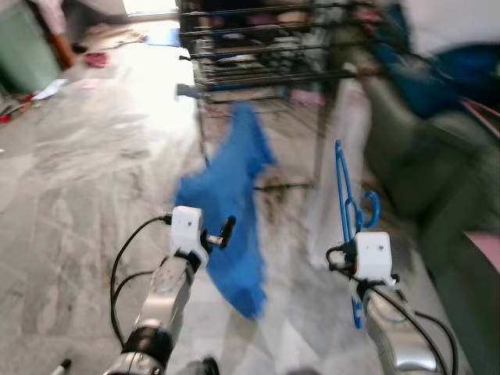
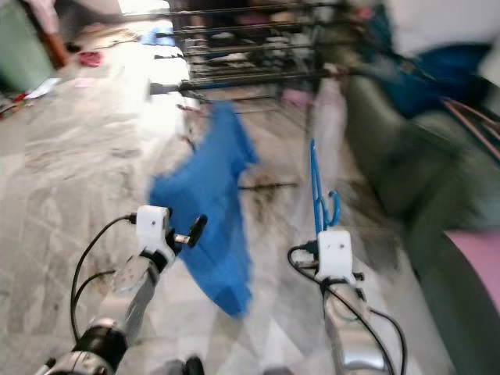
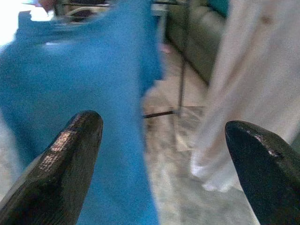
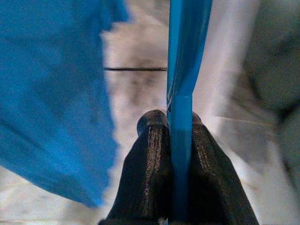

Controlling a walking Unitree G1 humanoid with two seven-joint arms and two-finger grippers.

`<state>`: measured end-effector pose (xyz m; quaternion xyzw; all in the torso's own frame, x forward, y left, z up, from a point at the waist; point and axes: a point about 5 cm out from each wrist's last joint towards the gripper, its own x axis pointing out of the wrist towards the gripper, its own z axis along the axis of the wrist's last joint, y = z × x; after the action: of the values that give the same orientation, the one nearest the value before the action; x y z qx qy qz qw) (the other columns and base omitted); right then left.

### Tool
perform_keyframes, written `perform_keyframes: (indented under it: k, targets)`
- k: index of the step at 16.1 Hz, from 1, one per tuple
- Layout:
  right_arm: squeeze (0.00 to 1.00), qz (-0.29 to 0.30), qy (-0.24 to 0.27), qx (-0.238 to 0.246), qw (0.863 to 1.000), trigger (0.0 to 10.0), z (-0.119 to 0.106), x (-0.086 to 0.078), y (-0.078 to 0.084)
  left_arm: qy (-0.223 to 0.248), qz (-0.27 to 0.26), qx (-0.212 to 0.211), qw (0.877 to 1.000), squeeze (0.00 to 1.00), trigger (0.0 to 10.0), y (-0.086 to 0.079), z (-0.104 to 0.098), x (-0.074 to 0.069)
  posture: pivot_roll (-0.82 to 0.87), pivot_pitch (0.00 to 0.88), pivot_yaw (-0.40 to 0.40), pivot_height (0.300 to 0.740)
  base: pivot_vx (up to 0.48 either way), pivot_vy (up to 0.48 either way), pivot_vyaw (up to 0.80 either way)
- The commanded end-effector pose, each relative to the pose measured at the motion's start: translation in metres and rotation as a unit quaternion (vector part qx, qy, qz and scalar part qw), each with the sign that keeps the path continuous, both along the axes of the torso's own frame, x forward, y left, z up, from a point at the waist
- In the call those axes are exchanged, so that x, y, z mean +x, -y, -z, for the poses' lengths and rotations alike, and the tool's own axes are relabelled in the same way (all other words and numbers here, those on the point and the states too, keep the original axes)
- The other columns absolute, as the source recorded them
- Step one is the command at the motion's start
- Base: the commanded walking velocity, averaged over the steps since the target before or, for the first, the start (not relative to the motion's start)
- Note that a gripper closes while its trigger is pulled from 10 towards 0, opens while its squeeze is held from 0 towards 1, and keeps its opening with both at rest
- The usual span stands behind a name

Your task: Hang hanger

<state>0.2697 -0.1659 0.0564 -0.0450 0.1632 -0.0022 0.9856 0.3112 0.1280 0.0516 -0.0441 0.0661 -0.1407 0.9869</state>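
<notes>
Two grippers hover over bare floor (image 1: 94, 195): right gripper (image 4: 169, 136) pinches the blue hanger (image 1: 344, 199), left gripper (image 3: 159, 159) spread before blue cloth (image 1: 230, 211); drying rack (image 1: 266, 47) blurred beyond.

A drying rack (image 1: 258, 47) spans the top centre of the head views. A shirt (image 1: 226, 211) hangs from its front edge down through the middle of the frame. Right of it hangs a second cloth (image 1: 340, 164). A sofa (image 1: 422, 156) fills the right side. The left tool (image 1: 219, 234) sits lower left, before the shirt. The right tool (image 4: 171, 126), lower right, holds a hanger (image 1: 344, 199) upright before the second cloth.
</notes>
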Motion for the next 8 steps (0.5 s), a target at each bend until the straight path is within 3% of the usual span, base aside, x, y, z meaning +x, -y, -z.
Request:
perform_keyframes:
  k: [1,6,8]
  targets:
    - [0.0,-0.004,0.009,-0.009,1.0,10.0,-0.0022,-0.0008,-0.001,-0.002,0.003,0.004,1.0,0.0,10.0,-0.0004,0.0008,-0.0011,-0.24,0.159,0.034,0.74,0.405,0.255,0.0]
    - [0.0,-0.013,0.0,-0.007,1.0,10.0,-0.0003,0.0006,-0.0023,-0.007,0.004,0.01,1.0,0.0,10.0,0.0,0.0022,-0.0012,-0.24,0.16,0.035,0.74,0.412,0.048,0.0]
    - [0.0,-0.009,0.002,-0.023,1.0,10.0,-0.0035,0.0045,0.0046,-0.006,0.006,0.007,1.0,0.0,10.0,0.001,0.0023,-0.0023,-0.24,0.163,0.034,0.74,0.0,0.0,0.0]
